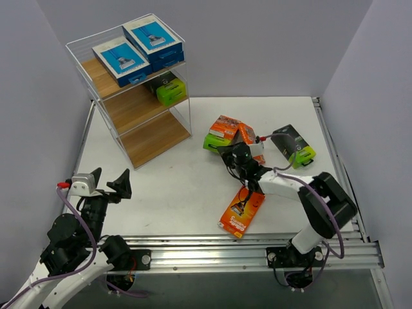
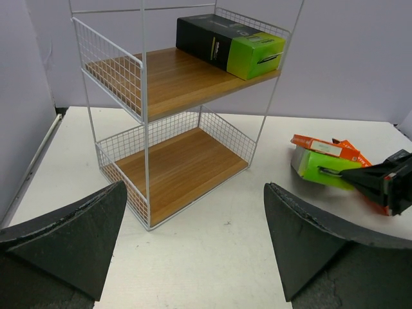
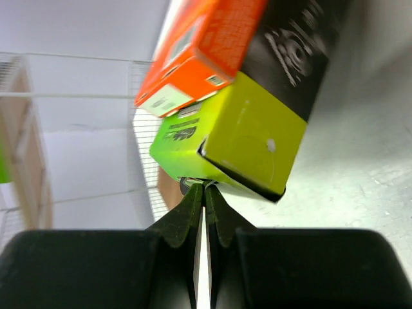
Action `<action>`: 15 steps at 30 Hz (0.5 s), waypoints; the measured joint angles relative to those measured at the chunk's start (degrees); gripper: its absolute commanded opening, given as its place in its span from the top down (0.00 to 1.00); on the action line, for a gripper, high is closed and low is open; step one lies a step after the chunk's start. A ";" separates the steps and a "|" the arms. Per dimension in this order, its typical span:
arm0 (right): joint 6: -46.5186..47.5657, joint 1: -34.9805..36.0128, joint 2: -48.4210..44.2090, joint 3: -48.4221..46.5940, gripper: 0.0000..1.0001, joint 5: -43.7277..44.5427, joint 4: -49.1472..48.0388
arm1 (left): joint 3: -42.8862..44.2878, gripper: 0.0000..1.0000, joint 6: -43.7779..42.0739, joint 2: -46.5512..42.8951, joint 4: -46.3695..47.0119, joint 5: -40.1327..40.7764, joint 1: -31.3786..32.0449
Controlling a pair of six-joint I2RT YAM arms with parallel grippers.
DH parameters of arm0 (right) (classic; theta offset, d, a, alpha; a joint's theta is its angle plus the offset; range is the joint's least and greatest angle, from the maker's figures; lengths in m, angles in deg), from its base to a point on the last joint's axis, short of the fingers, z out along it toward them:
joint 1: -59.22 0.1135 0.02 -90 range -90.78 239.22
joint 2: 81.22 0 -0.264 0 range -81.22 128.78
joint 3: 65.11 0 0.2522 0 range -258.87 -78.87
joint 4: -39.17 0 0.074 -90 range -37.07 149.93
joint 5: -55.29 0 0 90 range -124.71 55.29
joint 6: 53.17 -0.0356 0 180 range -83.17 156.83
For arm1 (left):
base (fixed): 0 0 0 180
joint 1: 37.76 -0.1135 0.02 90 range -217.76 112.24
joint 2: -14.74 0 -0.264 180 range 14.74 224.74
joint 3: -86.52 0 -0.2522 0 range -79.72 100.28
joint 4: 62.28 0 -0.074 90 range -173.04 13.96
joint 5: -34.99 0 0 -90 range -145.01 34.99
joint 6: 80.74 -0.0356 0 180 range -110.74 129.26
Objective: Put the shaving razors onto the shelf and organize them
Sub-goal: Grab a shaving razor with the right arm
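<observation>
at the far left of the white table [image 1: 193, 193] stands the tall three-tier rack [image 1: 154, 138], light brown wooden boards in a thin white wire frame. top board: two flat blue-and-white razor packs [image 1: 121, 58] side by side, and there's more blue under each, maybe further packs, can't tell. mid board: one flat black razor pack w/ a lime-green end [image 2: 232, 37], lying at the board's right end w/ the green end facing out to the table.

rest of the packs are on the table, not in the rack. abt mid-table, right of the rack, is a small pile: two bright orange flat packs [image 1: 226, 127] lie on and against a second black-and-lime pack [image 1: 214, 143]. a third black-and-lime pack [image 1: 295, 147] lies flat further right, apart from the pile, near the table's right edge. a lone orange pack [image 1: 242, 214] lies flat near the front, just beside the metal rail [image 1: 257, 248].

right gripper [image 3: 203, 187] is at the pile, its black fingers pressed together w/ the tips right against the lower edge of the second black-and-lime pack's green end. can't tell if a thin tab is nipped between the tips.

left gripper [image 2: 194, 187] is spread wide w/ nothing between the fingers. it hangs high near the front left corner, facing the rack and well apart from it.
</observation>
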 measured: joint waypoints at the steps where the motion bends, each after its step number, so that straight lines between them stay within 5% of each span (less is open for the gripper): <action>1: 1.38 -0.63 -2.21 0.00 1.00 -0.92 1.14 | 0.00 0.04 0.00 0.13 0.00 0.02 0.00; 15: 11.26 -10.80 -24.52 5.05 1.00 -17.27 16.22 | 0.00 0.04 -1.18 2.80 -0.04 0.26 -0.02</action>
